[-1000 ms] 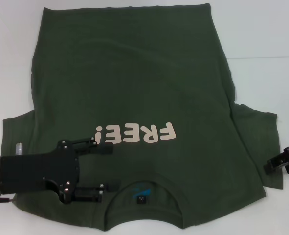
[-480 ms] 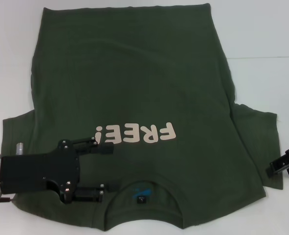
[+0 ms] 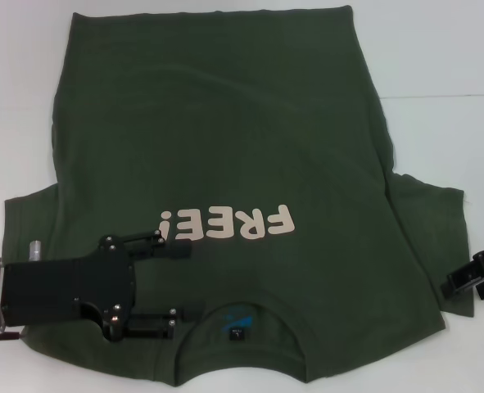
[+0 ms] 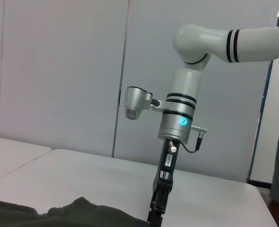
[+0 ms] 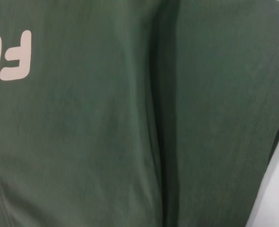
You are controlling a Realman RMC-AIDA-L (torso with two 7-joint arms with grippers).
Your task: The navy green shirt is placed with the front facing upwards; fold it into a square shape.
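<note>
The navy green shirt (image 3: 225, 147), soft matte cotton, lies flat and print-up on the white worktop (image 3: 438, 65), its rounded collar nearest the robot and pale blocky "FREE!" lettering (image 3: 225, 223) across the chest. The black left claw (image 3: 188, 278) sits over the shoulder beside the collar, fingers apart (one by the print, one by the collar). The right claw (image 3: 475, 278) rests at the sleeve's edge, its state unclear

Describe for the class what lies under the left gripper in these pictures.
Under the left gripper lies the navy green shirt, near its shoulder beside the collar. The gripper's black body hides the fabric directly below it. The fingers do not touch the cloth.
</note>
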